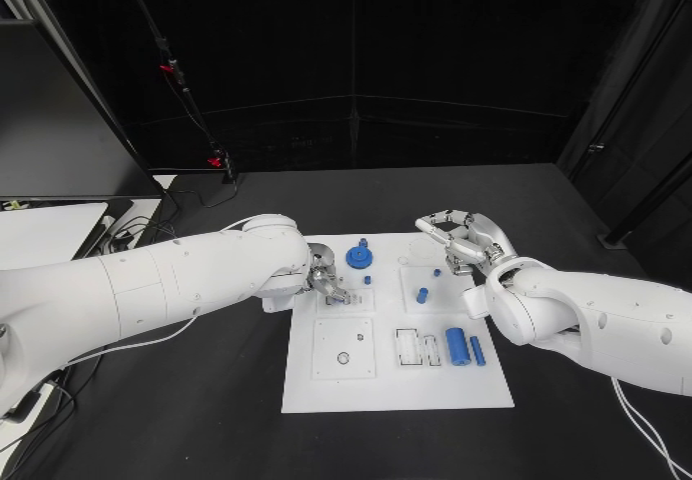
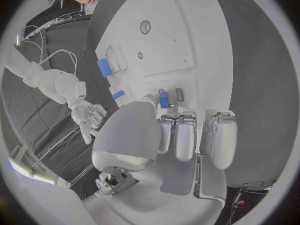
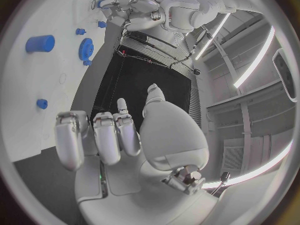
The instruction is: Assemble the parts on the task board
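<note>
A flat white task board [image 1: 397, 385] with shallow rectangular cutouts lies in the middle of a matte black table [image 1: 577, 430]. On it sit smooth blue plastic parts: a toothed gear [image 1: 359, 258] near the far edge, a large cylinder [image 1: 456, 346] lying on its side with a slimmer peg [image 1: 477, 350] just beside it on the right half of the board, and a small upright peg [image 1: 423, 295] between them and the gear.

The left hand [image 1: 326, 279], silver and glossy, reaches over the board's left part, just beside the gear. Its thumb and a fingertip pinch a small blue part [image 2: 164, 100], held close above the board surface.

The right hand [image 1: 464, 240] hovers over the board's far right corner, fingers apart, holding nothing, near the upright peg but not touching it.
</note>
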`<move>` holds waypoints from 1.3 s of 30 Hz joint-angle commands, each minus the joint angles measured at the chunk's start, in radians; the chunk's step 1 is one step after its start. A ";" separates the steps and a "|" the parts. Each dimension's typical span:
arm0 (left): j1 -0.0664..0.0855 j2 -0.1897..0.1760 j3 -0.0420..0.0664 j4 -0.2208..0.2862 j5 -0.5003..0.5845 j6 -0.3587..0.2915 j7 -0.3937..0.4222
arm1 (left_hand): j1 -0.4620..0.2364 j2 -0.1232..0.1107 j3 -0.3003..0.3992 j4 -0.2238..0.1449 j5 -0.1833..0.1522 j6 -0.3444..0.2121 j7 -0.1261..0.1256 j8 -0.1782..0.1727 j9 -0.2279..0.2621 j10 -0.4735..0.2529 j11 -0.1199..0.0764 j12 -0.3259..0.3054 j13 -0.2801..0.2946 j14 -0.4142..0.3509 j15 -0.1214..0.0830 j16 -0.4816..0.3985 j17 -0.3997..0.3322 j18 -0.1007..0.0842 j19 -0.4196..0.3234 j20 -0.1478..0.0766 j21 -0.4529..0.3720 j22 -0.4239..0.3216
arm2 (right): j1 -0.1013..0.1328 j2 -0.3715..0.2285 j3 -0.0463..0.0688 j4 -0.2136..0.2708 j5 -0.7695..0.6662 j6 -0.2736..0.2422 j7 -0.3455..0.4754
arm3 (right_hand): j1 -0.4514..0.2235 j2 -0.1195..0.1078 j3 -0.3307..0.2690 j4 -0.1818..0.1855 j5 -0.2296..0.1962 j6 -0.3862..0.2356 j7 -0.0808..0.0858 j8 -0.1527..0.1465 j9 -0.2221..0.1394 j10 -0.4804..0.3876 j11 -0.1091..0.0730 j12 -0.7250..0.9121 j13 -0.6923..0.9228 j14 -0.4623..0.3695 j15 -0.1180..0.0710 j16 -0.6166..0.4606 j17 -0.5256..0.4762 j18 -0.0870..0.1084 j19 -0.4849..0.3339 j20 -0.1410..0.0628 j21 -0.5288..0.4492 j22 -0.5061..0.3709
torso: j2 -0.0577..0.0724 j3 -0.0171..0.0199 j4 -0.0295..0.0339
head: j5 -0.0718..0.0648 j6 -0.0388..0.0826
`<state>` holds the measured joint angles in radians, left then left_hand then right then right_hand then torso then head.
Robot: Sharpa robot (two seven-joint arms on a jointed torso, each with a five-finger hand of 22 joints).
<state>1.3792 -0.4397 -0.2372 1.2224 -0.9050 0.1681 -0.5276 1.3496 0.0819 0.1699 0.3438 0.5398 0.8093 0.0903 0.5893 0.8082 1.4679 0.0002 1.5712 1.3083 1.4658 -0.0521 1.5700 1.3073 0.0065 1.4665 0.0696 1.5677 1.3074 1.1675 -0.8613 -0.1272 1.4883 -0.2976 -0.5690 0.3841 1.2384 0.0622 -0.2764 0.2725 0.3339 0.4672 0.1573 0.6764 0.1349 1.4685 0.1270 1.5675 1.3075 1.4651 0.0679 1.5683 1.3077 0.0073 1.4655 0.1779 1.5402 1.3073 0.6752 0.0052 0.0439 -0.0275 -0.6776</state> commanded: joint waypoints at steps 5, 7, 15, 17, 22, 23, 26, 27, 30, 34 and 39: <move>0.000 0.002 0.001 -0.004 -0.006 0.007 0.007 | 0.001 0.009 0.059 -0.050 0.003 0.032 -0.032 0.006 -0.001 0.103 0.000 0.000 0.262 0.105 0.000 0.001 0.263 -0.007 0.104 -0.002 0.003 0.263 | 0.002 0.002 0.001 0.000 0.001 -0.004 0.008 | 0.003 0.002 0.000 0.006 0.004 0.007 0.051 0.001 -0.001 0.102 0.006 0.003 0.263 0.106 0.006 0.002 0.263 0.006 0.065 0.005 -0.006 0.244 | 0.000 0.0001 -0.0004 | 0.002 -0.001; -0.001 0.002 0.001 -0.005 -0.006 0.010 0.006 | 0.001 0.009 0.060 -0.049 0.003 0.032 -0.032 0.006 -0.001 0.103 0.000 0.000 0.262 0.105 0.000 0.001 0.263 -0.007 0.104 -0.002 0.003 0.263 | 0.002 0.003 0.001 0.000 0.001 -0.004 0.008 | 0.003 0.002 0.000 0.006 0.004 0.007 0.051 0.001 -0.001 0.102 0.006 0.003 0.263 0.106 0.006 0.002 0.263 0.006 0.065 0.005 -0.006 0.244 | 0.000 0.0004 -0.0006 | 0.002 -0.002; -0.001 0.003 0.001 -0.007 -0.006 0.012 0.010 | 0.000 0.009 0.060 -0.049 0.002 0.031 -0.031 0.005 -0.002 0.103 0.001 0.000 0.262 0.105 0.000 0.001 0.263 -0.007 0.104 -0.002 0.003 0.263 | 0.002 0.004 0.001 -0.001 0.001 -0.005 0.008 | 0.003 0.002 0.000 0.006 0.004 0.007 0.051 0.001 -0.001 0.102 0.006 0.003 0.263 0.106 0.006 0.002 0.263 0.006 0.065 0.005 -0.006 0.244 | 0.001 -0.0006 -0.0008 | 0.000 -0.004; -0.002 0.004 0.001 -0.007 -0.006 0.013 0.011 | 0.000 0.009 0.060 -0.049 0.002 0.031 -0.031 0.005 -0.002 0.103 0.001 0.000 0.262 0.105 0.000 0.001 0.263 -0.007 0.104 -0.002 0.003 0.263 | 0.002 0.004 0.001 -0.001 0.001 -0.005 0.008 | 0.002 0.002 -0.001 0.006 0.004 0.007 0.051 0.001 -0.002 0.102 0.006 0.003 0.263 0.106 0.006 0.002 0.263 0.006 0.066 0.005 -0.006 0.244 | 0.001 -0.0004 -0.0004 | 0.000 -0.005; -0.003 0.004 0.001 -0.007 -0.006 0.014 0.014 | -0.001 0.010 0.061 -0.049 0.002 0.031 -0.031 0.005 -0.002 0.103 0.001 0.000 0.262 0.105 0.000 0.001 0.263 -0.007 0.104 -0.002 0.003 0.263 | 0.002 0.004 0.001 -0.001 0.001 -0.006 0.008 | 0.002 0.002 -0.001 0.006 0.004 0.007 0.051 0.001 -0.002 0.102 0.006 0.003 0.263 0.106 0.006 0.002 0.263 0.006 0.066 0.005 -0.006 0.244 | 0.001 -0.0002 -0.0005 | 0.000 -0.008; -0.003 0.005 0.001 -0.007 -0.006 0.015 0.014 | -0.001 0.010 0.061 -0.049 0.002 0.031 -0.031 0.004 -0.002 0.103 0.001 0.000 0.262 0.105 0.000 0.001 0.263 -0.007 0.104 -0.002 0.003 0.263 | 0.002 0.004 0.001 -0.001 0.001 -0.006 0.008 | 0.002 0.002 -0.001 0.006 0.004 0.007 0.051 0.001 -0.002 0.102 0.006 0.003 0.263 0.106 0.006 0.002 0.263 0.006 0.066 0.005 -0.006 0.244 | 0.000 0.0000 -0.0004 | -0.001 -0.008; -0.004 0.006 0.001 -0.008 -0.006 0.019 0.013 | -0.001 0.010 0.061 -0.049 0.002 0.031 -0.031 0.004 -0.002 0.103 0.001 0.000 0.262 0.105 0.000 0.001 0.263 -0.007 0.104 -0.002 0.003 0.263 | 0.002 0.004 0.001 -0.001 0.001 -0.006 0.008 | 0.002 0.002 -0.001 0.006 0.004 0.007 0.051 0.001 -0.002 0.102 0.006 0.003 0.263 0.106 0.006 0.002 0.263 0.006 0.066 0.005 -0.006 0.244 | 0.000 -0.0003 -0.0006 | -0.001 -0.010; -0.004 0.006 0.001 -0.008 -0.006 0.022 0.012 | -0.001 0.010 0.061 -0.049 0.002 0.031 -0.031 0.004 -0.002 0.103 0.001 0.000 0.262 0.105 0.000 0.001 0.263 -0.007 0.104 -0.002 0.003 0.263 | 0.002 0.004 0.001 -0.001 0.001 -0.006 0.008 | 0.002 0.002 -0.001 0.006 0.004 0.007 0.051 0.001 -0.002 0.102 0.006 0.003 0.263 0.106 0.006 0.002 0.263 0.006 0.066 0.005 -0.006 0.244 | 0.000 -0.0003 -0.0007 | -0.001 -0.010; -0.004 0.008 0.001 -0.010 -0.006 0.026 0.010 | -0.001 0.010 0.061 -0.049 0.001 0.031 -0.031 0.004 -0.002 0.103 0.001 0.000 0.262 0.105 0.000 0.001 0.263 -0.007 0.104 -0.002 0.003 0.263 | 0.002 0.004 0.001 -0.001 0.001 -0.006 0.008 | 0.002 0.002 -0.001 0.006 0.004 0.007 0.051 0.001 -0.002 0.102 0.006 0.003 0.263 0.106 0.006 0.002 0.263 0.006 0.066 0.005 -0.006 0.244 | 0.000 0.0000 -0.0009 | -0.002 -0.010; -0.005 0.011 0.001 -0.013 -0.006 0.032 0.007 | -0.002 0.010 0.061 -0.049 0.001 0.031 -0.031 0.004 -0.002 0.103 0.001 0.000 0.262 0.105 0.000 0.001 0.263 -0.007 0.104 -0.002 0.003 0.263 | 0.002 0.003 0.001 -0.001 0.001 -0.005 0.008 | 0.002 0.002 -0.001 0.006 0.004 0.007 0.051 0.001 -0.002 0.102 0.006 0.003 0.263 0.106 0.006 0.002 0.263 0.006 0.066 0.005 -0.006 0.244 | 0.001 -0.0002 -0.0004 | -0.003 -0.010; -0.005 0.015 0.001 -0.017 -0.006 0.033 0.006 | -0.003 0.010 0.062 -0.049 0.000 0.031 -0.030 0.003 -0.002 0.103 0.001 0.000 0.262 0.105 0.000 0.001 0.263 -0.007 0.104 -0.002 0.003 0.263 | 0.002 0.003 0.001 -0.001 0.001 -0.005 0.007 | 0.002 0.002 -0.001 0.006 0.004 0.007 0.051 0.001 -0.002 0.102 0.006 0.003 0.263 0.106 0.006 0.002 0.263 0.006 0.066 0.005 -0.006 0.244 | 0.000 -0.0001 -0.0003 | -0.003 -0.011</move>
<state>1.3748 -0.4264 -0.2362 1.2071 -0.9075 0.1854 -0.5232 1.3492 0.0824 0.1740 0.3451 0.5374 0.8093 0.0903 0.5901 0.8071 1.4664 0.0016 1.5712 1.3086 1.4659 -0.0520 1.5700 1.3073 0.0065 1.4664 0.0696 1.5677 1.3074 1.1675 -0.8584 -0.1272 1.4860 -0.2975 -0.5699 0.3841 1.2384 0.0622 -0.2764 0.2725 0.3339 0.4671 0.1574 0.6764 0.1342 1.4685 0.1269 1.5675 1.3075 1.4651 0.0679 1.5683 1.3075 0.0071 1.4654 0.1778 1.5402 1.3073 0.6757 0.0051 0.0432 -0.0304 -0.6880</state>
